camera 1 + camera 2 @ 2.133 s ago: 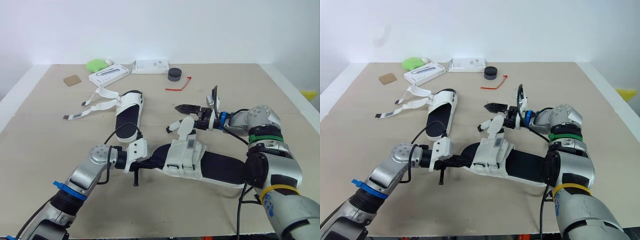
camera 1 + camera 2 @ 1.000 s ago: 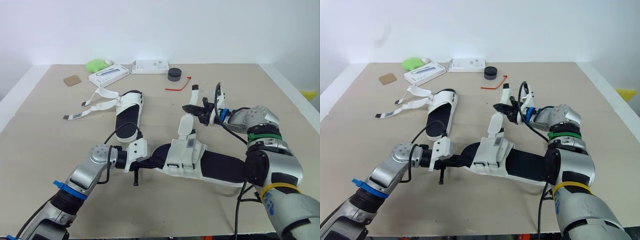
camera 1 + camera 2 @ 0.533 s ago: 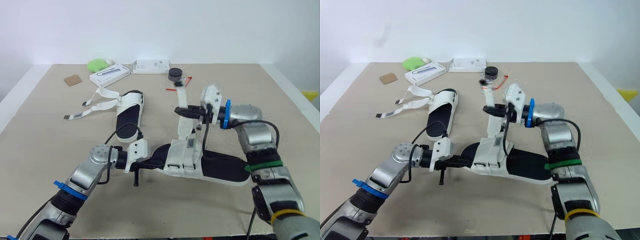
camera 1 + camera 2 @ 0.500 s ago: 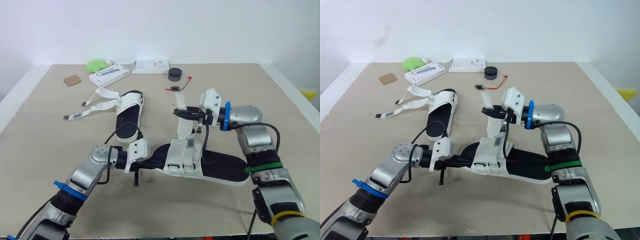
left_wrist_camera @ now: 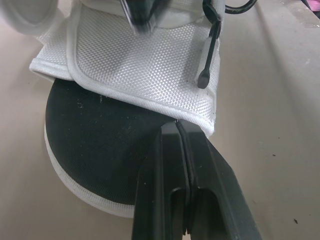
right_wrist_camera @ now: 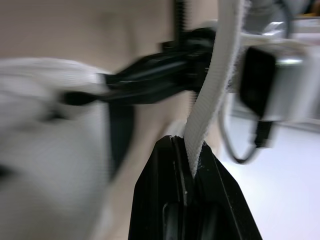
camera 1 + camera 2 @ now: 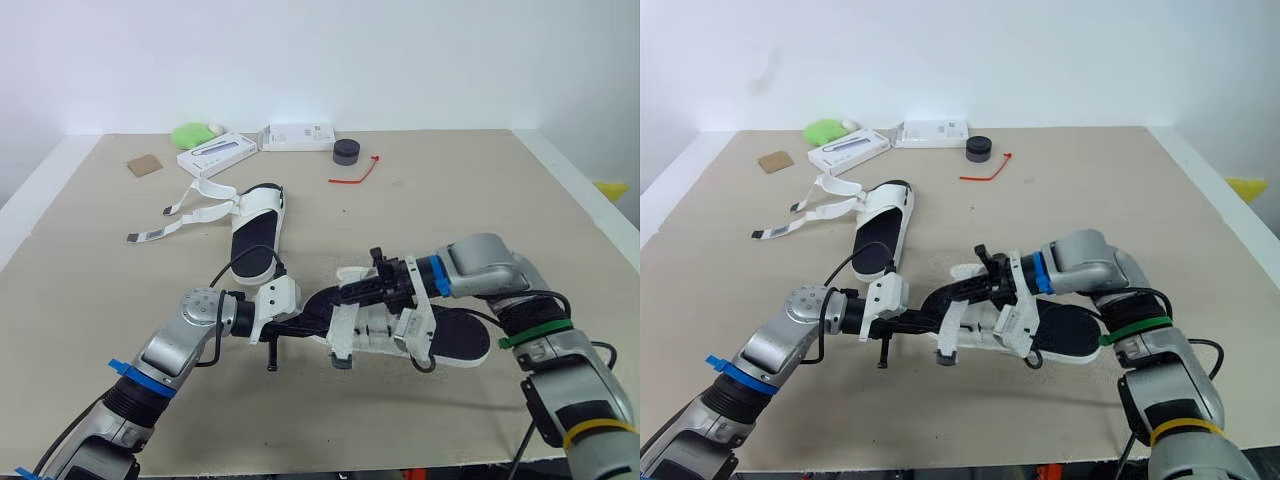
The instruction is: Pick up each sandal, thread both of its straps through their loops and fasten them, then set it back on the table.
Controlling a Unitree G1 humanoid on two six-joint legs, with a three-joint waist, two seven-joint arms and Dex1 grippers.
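The white mesh sandal with a black footbed (image 7: 375, 325) lies at the front middle of the beige table (image 7: 500, 200). One white woven strap (image 6: 215, 90) is drawn across its upper, seemingly not yet fastened. The second white sandal (image 7: 255, 225), farther back, has loose straps (image 7: 190, 205), so most of the work remains. The left gripper (image 5: 178, 131) is pinched shut on the edge of the first sandal. The right gripper (image 6: 186, 147), reaching low across, clamps the strap.

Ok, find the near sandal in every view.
Left eye: sandal low centre, toe in the left gripper.
Right eye: sandal in the same spot.
Left wrist: sandal's toe at the left gripper.
Right wrist: its strap, pinched by the right gripper.
Shared landmark: left gripper on the toe.
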